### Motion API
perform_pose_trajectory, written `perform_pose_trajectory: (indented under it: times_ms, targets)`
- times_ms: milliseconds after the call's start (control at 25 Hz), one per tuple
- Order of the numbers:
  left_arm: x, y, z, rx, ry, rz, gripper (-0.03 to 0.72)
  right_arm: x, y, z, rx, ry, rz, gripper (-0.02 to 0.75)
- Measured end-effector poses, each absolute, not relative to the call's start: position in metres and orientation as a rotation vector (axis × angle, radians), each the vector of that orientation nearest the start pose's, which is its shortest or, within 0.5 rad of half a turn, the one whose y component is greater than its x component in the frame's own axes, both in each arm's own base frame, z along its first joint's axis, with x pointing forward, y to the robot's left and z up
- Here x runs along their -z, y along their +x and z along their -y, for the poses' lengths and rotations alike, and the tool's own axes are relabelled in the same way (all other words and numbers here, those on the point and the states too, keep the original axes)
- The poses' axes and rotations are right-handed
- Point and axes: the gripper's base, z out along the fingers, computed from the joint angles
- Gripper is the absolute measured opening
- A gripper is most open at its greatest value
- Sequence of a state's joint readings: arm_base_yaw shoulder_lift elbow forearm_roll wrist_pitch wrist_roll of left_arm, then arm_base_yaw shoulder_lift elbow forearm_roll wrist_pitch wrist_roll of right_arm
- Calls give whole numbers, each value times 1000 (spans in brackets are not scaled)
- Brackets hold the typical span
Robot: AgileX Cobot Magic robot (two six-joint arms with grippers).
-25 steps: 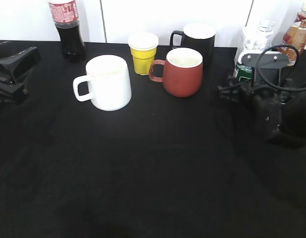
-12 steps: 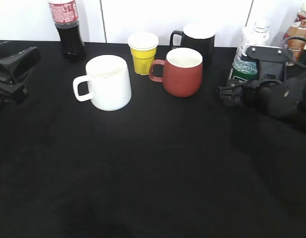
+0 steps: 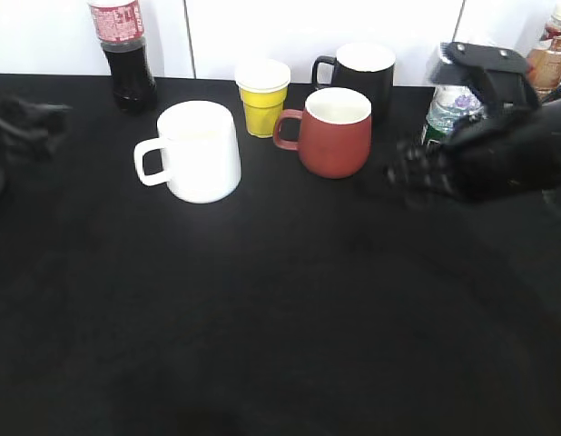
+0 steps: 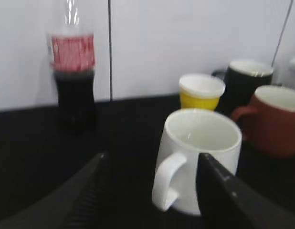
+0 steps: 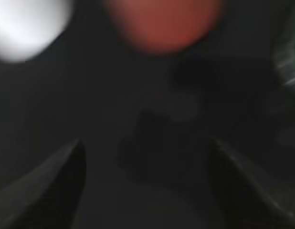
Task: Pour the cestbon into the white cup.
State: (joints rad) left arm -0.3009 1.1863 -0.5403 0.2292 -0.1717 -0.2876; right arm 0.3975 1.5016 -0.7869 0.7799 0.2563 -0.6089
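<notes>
In the left wrist view the left gripper [image 4: 152,191] has its jaws spread wide, with the white cup [image 4: 197,160] framed between the two fingers and not touched. The exterior view shows that gripper [image 3: 31,123] only as a dark blur at the table's left edge, well apart from the cup [image 3: 197,150].

The right wrist view is blurred, yet the right gripper [image 5: 145,183] plainly has its fingers parted with only black tabletop [image 5: 147,119] between them. From the exterior view, that gripper [image 3: 417,173] hovers near the back right corner, and the cestbon [image 3: 448,104] stands just behind the arm, partly hidden.

A cola bottle [image 3: 123,50] stands at the back left corner.
</notes>
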Motion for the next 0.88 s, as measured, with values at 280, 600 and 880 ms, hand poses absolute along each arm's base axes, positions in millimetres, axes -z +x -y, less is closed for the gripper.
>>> perform_pose_trajectory:
  times_ms: [280, 600, 880]
  targets:
    - [-337, 126, 50, 273, 211, -2160, 434, -288, 197, -107, -487, -562, -2419, 587]
    - [-327, 14, -5, 224, 246, -2091, 434, -357, 50, -28, -372, -346, -2152, 587]
    - [-285, -14, -14, 253, 280, -2081, 434, -289, -17, 22, -185, -145, -2097, 587]
